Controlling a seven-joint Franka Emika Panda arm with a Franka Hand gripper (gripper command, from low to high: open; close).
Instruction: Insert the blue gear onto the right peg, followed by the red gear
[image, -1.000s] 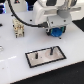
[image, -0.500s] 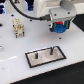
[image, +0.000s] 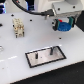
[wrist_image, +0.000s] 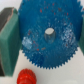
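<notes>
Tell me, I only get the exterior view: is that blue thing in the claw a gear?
Observer: Yes. The wrist view shows the blue gear, toothed, with a hole through its centre.
Operator: Is the claw really holding it?
Observer: The gripper has green pads pressed against its rim on both sides.
Operator: Where's the red gear? I can't find it.
Observer: The red gear sits inside the gripper, just past the blue gear's teeth.
</notes>
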